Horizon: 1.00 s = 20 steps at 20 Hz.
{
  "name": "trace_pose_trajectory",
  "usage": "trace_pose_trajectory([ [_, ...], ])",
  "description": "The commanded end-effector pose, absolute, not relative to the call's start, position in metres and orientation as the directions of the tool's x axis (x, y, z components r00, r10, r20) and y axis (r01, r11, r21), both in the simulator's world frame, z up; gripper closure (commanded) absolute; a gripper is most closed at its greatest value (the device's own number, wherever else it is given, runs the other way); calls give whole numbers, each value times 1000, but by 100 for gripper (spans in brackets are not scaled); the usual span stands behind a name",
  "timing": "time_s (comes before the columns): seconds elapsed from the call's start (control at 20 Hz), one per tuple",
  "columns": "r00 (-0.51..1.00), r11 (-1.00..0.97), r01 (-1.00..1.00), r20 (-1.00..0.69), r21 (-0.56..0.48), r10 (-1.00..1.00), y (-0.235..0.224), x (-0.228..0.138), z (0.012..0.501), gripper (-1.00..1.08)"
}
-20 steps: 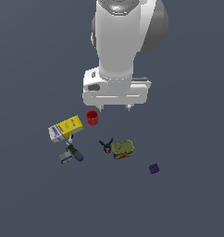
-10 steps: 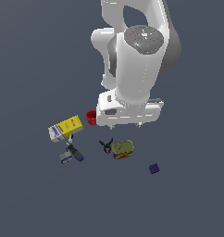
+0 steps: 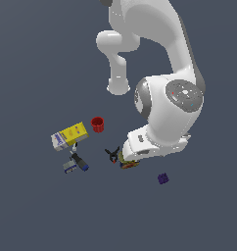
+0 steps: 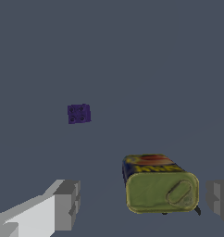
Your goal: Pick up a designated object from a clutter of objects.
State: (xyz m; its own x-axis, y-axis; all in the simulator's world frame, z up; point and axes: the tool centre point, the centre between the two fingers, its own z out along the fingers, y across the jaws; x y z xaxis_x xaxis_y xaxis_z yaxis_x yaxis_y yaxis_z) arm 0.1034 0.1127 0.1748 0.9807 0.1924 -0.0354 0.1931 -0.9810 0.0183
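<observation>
The small dark purple cube point(image 3: 163, 178) lies alone on the grey floor, to the exterior view's right of the clutter; it also shows in the wrist view point(image 4: 78, 113). My gripper point(image 4: 144, 201) is open and empty, with its fingers point(image 4: 67, 203) spread wide. It hangs above the green-brown can point(image 4: 160, 185), apart from the cube. In the exterior view my white hand point(image 3: 140, 146) covers part of the can point(image 3: 128, 162), and the fingertips are hidden there.
The black clamp point(image 3: 112, 155) lies beside the can. The red cup point(image 3: 97, 124), the yellow-white box point(image 3: 70, 136) and the blue-grey-black tool point(image 3: 75, 163) lie toward the exterior view's left. The big arm body point(image 3: 169, 108) looms over the can.
The arm has swung down and toward the exterior view's right, bringing the hand low over the can. No object has moved.
</observation>
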Motion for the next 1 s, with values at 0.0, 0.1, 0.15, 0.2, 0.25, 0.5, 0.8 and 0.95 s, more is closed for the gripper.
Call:
trace_pose_trajectory([
  [0.0,977,-977,213,-28,16,213,130,114,154,-92],
  [0.1,974,-974,228,-22,14,227,144,120,139,-92],
  [0.15,972,-972,234,-20,13,234,150,123,131,-92],
  [0.2,971,-971,240,-17,12,240,155,125,124,-92],
  [0.25,969,-969,246,-15,10,246,161,127,118,-92],
  [0.5,964,-964,267,-6,5,267,182,134,91,-92],
  [0.8,960,-960,280,-1,1,280,195,137,74,-92],
  [0.95,960,-960,281,0,0,281,197,137,72,-92],
])
